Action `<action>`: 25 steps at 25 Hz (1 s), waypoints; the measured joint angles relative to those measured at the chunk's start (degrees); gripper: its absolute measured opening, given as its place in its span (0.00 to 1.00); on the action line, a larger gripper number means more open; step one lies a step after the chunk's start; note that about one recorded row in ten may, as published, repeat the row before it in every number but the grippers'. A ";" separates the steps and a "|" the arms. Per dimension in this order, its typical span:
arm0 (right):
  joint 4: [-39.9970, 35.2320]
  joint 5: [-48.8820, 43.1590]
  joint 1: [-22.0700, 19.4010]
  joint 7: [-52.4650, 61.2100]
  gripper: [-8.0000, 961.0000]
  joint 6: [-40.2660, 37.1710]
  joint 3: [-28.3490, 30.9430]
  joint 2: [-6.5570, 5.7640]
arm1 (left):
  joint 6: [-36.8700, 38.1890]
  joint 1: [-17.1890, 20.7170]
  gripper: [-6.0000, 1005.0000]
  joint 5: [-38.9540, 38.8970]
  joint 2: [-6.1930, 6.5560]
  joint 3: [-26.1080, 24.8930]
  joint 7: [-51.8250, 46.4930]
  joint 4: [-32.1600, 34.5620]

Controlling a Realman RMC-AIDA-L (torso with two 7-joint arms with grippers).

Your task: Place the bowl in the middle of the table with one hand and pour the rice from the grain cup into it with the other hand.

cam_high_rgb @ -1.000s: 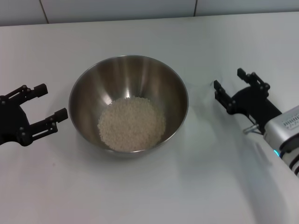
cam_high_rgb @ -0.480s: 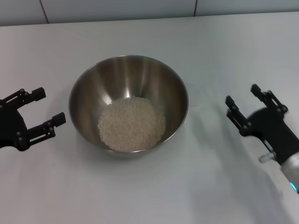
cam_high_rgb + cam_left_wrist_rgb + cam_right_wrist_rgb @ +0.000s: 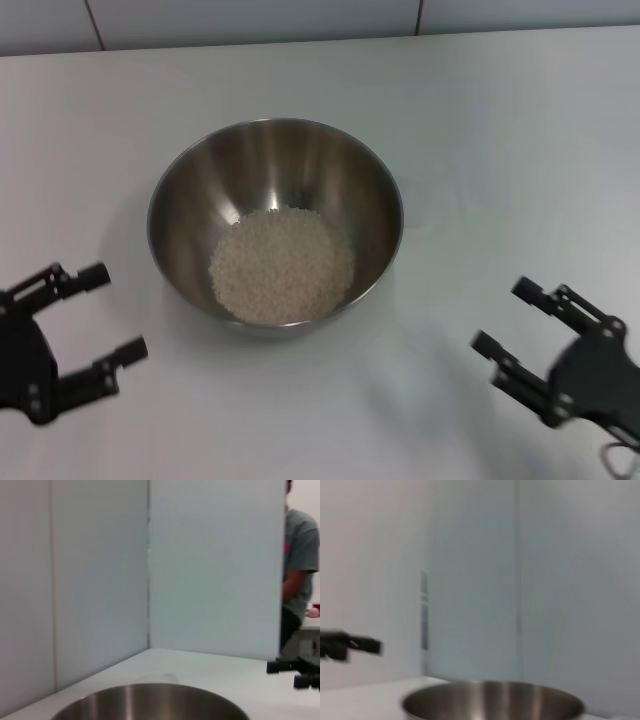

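While both end effectors gape | steel bowl (image 3: pixel 275 220) holds pale rice (image 3: pixel 282 265)

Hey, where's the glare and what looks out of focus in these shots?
Head view: soft vertical glare streaks on the bowl's inner wall, faint shadows on the table. Left wrist view: the right gripper is blurred. Right wrist view: soft overall, the left gripper smeared.

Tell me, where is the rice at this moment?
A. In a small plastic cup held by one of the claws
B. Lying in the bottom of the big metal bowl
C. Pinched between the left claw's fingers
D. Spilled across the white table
B: the rice lies as a pale mass at the bottom of the bowl, while the left gripper and right gripper are both open and empty.
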 joint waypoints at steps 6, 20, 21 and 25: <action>-12.07 0.00 2.39 9.72 0.71 -11.19 -2.29 0.01 | 0.87 1.40 0.80 0.73 0.04 3.87 2.20 -0.20; -24.00 -0.06 16.55 18.59 0.71 -10.91 -5.45 0.18 | 0.49 -5.35 0.80 1.27 -0.26 4.04 2.32 -1.10; -24.00 -0.06 16.55 18.59 0.71 -10.91 -5.45 0.18 | 0.48 -5.48 0.80 1.28 -0.22 4.04 2.29 -1.12; -24.06 0.16 17.13 18.59 0.71 -10.24 -9.63 0.29 | 0.69 -5.44 0.80 1.33 -0.17 4.22 2.43 -1.16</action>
